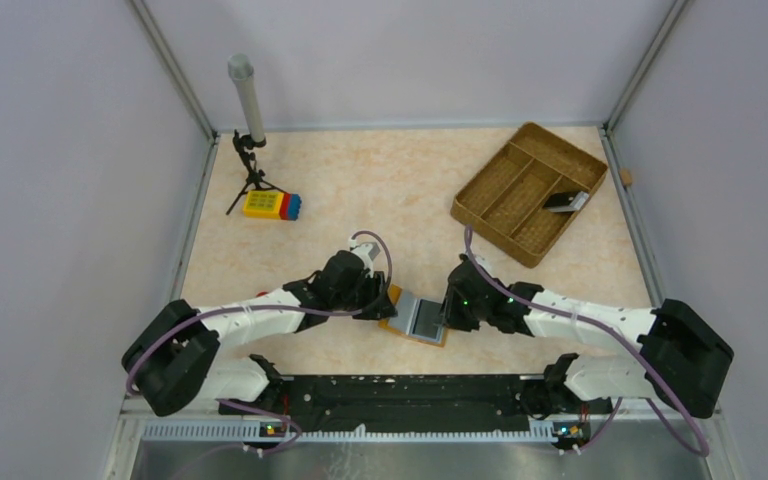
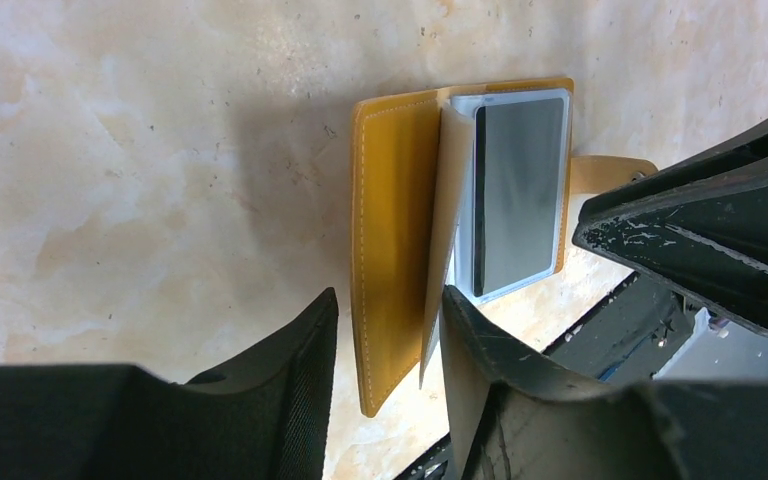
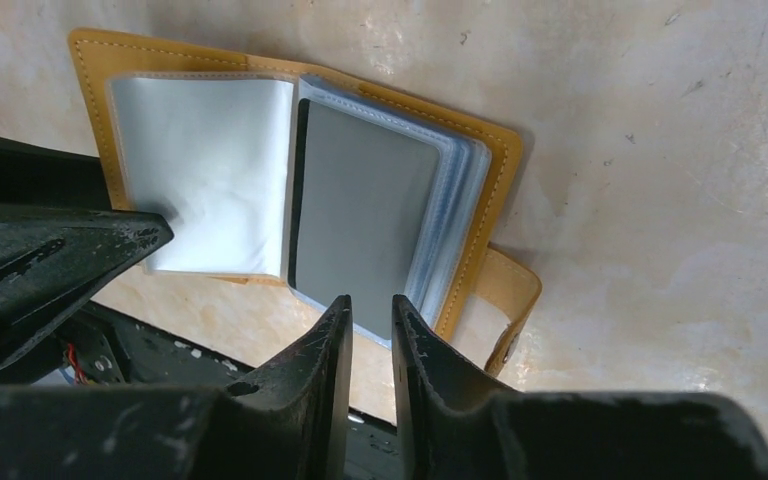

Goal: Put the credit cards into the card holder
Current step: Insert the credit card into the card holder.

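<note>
Left end effector (image 2: pixel 388 300) open astride the floppy orange-tan leather card holder (image 2: pixel 395 180); right end effector (image 3: pixel 370 305), grip unclear, edge-on to the probably slick dark grey card (image 3: pixel 360 215)

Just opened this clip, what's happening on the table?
Both arms are working on the open card holder near the table's front edge. The left gripper straddles its raised left cover. The right gripper, fingers nearly together, sits at the near edge of a dark card lying in a clear sleeve. Other cards lie in the woven tray.
</note>
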`<state>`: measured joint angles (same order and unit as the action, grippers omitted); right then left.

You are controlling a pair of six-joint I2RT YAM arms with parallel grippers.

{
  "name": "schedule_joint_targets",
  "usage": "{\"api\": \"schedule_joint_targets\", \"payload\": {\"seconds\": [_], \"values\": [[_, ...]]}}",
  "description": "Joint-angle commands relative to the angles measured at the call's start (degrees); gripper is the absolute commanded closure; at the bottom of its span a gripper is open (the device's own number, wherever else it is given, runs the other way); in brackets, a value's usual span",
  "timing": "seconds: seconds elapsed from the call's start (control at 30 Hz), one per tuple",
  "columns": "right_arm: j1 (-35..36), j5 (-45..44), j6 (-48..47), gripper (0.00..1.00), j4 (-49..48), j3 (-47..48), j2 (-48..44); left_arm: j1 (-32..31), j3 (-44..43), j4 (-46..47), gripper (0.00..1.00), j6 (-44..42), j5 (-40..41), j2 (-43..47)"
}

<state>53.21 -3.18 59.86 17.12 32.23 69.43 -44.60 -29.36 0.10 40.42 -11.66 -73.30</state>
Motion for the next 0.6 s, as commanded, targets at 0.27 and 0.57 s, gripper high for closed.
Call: {"api": "schedule_joint_targets", "payload": {"seconds": [0.27, 0.57], "values": [[0.59, -1.26, 1.60, 0.85, -1.47, -0.85, 1.46, 0.40, 0.49, 2.98, 0.72, -0.18, -1.08, -1.23], [0.63, -0.67, 1.70, 0.85, -4.06, -1.56, 2.77, 0.48, 0.65, 2.89, 0.80, -0.09, -1.34, -1.21]]}}
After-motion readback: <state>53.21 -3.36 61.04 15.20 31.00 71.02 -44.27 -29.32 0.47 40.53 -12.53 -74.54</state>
